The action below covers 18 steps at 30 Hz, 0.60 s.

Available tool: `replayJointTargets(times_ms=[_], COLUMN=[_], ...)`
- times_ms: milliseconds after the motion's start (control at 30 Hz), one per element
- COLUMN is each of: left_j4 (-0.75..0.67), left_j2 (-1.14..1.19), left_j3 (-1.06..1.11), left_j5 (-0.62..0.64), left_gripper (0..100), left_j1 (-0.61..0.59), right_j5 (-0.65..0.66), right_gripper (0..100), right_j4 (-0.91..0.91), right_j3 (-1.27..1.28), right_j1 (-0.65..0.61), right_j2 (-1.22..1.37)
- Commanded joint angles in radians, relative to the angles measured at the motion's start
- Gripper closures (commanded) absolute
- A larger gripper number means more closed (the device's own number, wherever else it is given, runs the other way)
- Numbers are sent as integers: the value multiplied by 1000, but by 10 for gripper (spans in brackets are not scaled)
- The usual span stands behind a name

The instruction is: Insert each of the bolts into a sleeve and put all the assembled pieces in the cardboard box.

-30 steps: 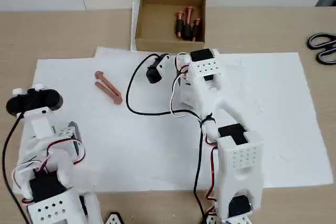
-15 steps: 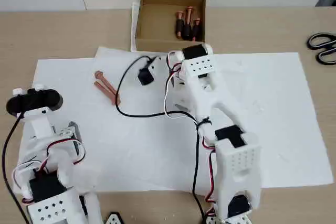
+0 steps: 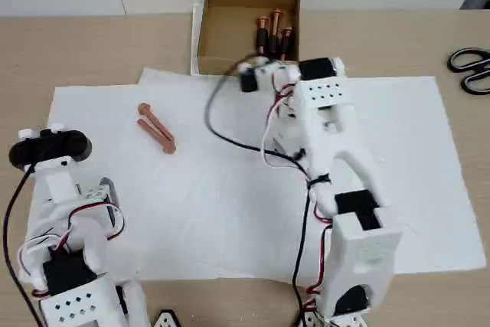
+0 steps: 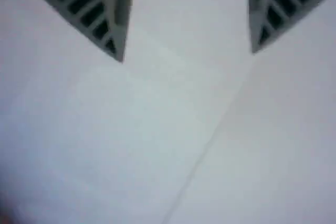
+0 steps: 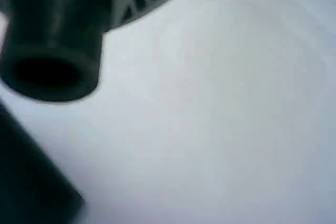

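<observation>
My left gripper: splayed, empty, well apart from cardboard box. Two loose bolts sit nearer the box. My right gripper, clenching a black sleeve, has swung boxward, away from the bolts; I judge insertion still pending.

I have the white paper sheet spread on the tan wooden table, with the open brown cardboard box just behind its far edge. 3 copper bolts in black sleeves lie in the box's right half. 2 bare copper bolts lie side by side on the sheet's left part. Black-handled scissors lie off the sheet, far right. My right gripper holds a black cylindrical sleeve above the sheet
</observation>
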Motion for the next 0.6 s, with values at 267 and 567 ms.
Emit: replayJointTargets(times_ms=[267, 567], left_j4=[-2, 0], left_j2=[-5, -5], left_j3=[-4, -4], left_j5=[-8, -8], left_gripper=[849, 848], left_j1=[0, 0], right_j5=[-186, -189], right_gripper=[993, 946], right_j4=[-124, -147], right_j3=[158, 186], right_j1=[180, 179], right_j2=[-62, -64])
